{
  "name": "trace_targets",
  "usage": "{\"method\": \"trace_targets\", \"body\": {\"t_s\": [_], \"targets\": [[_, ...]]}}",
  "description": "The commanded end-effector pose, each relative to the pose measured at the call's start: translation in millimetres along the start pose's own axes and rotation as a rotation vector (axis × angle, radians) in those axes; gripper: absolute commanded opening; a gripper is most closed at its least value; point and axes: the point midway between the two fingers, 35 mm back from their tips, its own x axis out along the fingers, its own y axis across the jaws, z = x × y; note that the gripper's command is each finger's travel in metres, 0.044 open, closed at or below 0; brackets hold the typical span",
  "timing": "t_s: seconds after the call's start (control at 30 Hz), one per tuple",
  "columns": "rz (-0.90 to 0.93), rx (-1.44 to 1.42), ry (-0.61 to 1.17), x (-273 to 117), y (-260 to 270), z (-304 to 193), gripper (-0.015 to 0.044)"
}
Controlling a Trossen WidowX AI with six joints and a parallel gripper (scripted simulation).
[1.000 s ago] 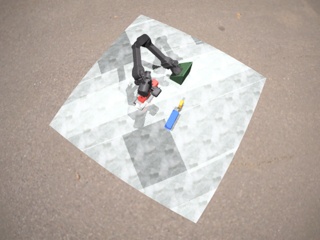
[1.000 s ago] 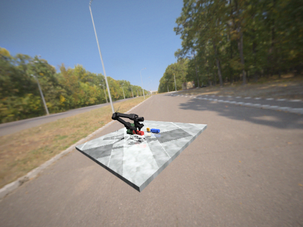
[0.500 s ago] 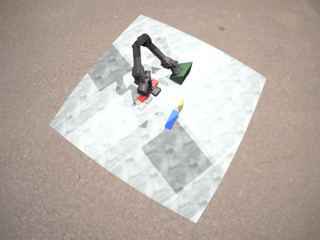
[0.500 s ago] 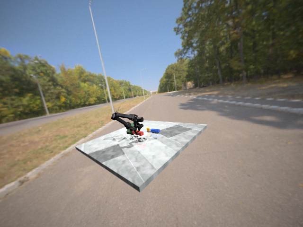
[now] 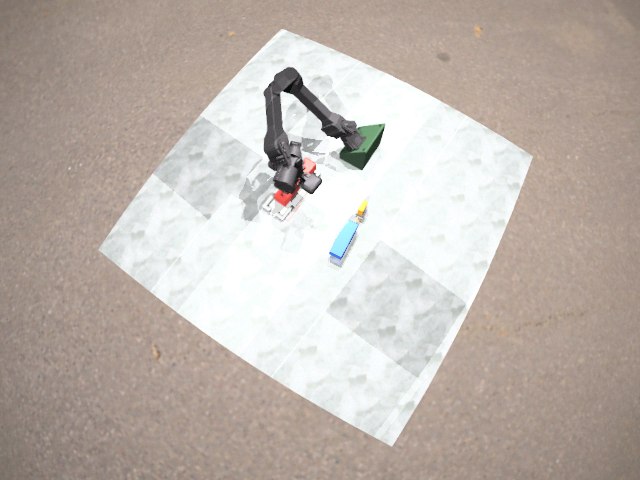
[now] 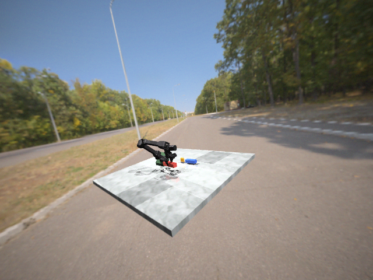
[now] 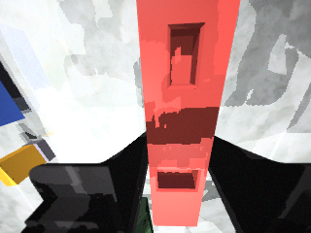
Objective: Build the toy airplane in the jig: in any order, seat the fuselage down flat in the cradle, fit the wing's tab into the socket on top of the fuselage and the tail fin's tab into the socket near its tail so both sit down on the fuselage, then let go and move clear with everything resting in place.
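The red fuselage (image 5: 283, 196) (image 6: 172, 164) (image 7: 180, 99) has two open, empty sockets on its upper face. My gripper (image 5: 298, 181) (image 7: 173, 133) is shut on its sides, near the smaller socket. The fuselage is held level, raised above the pale cradle (image 5: 268, 205) (image 6: 171, 171); its underside and the exact gap are hidden. The blue wing (image 5: 343, 240) (image 6: 190, 161) (image 7: 8, 104) and the yellow tail fin (image 5: 362, 208) (image 6: 182, 159) (image 7: 20, 164) rest apart from the fuselage, beside each other, to the right of the cradle in the top view.
The arm's base stands on a green wedge (image 5: 370, 143) behind the cradle, close to the fuselage's rear end. The arm hides part of the fuselage in the top view. Patchy shadows lie across the pale square platform (image 5: 232, 289) (image 6: 171, 205).
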Motion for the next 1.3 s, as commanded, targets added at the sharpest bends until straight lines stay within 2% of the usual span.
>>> {"method": "trace_targets", "body": {"t_s": [0.0,0.8,0.97,1.13,1.27], "targets": [[-0.005,-0.006,-0.001,6.9,-0.5,-0.2,0.0195],[-0.008,-0.006,-0.002,36.2,-2.2,-0.3,0.0195],[-0.002,0.001,0.0,34.5,-1.8,0.1,0.0161],[-0.002,0.001,0.0,34.5,-1.8,0.1,0.003],[-0.002,0.001,0.0,34.5,-1.8,0.1,0.0135]]}}
